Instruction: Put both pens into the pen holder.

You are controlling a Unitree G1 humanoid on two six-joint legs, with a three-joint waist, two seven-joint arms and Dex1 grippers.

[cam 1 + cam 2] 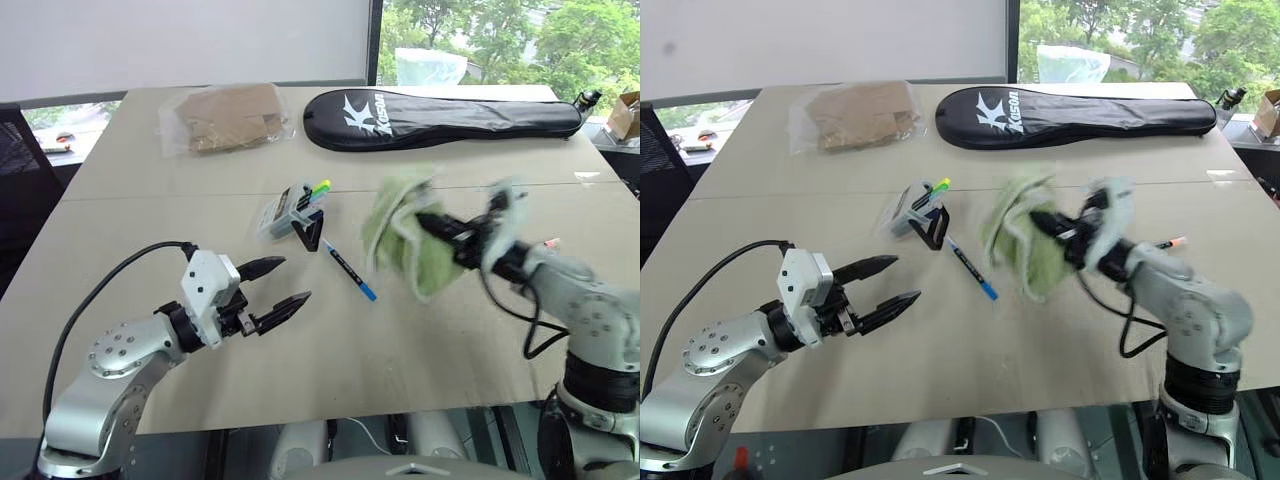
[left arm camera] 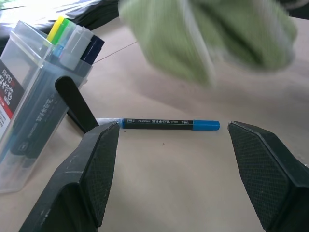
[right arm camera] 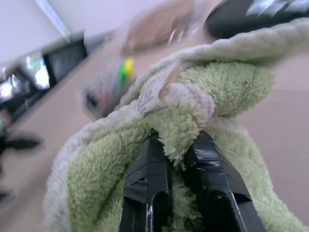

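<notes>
Right gripper (image 3: 176,159): fingers pinched tight on a green towel (image 1: 1020,250), which hangs lifted above the table (image 1: 330,350). Left gripper (image 1: 285,290): fingers spread wide, holding nothing, hovering just over the table. Blue-capped pen (image 1: 350,270) lies flat between the two grippers, just beside the holder's black stand. Holder (image 1: 285,212) rests tilted on that stand, a yellow-green highlighter (image 1: 318,188) inside. Orange-ended marker (image 1: 1168,243) lies near the right arm. A racket case (image 1: 440,118) and a bag of cardboard (image 1: 225,118) lie at the far edge.
</notes>
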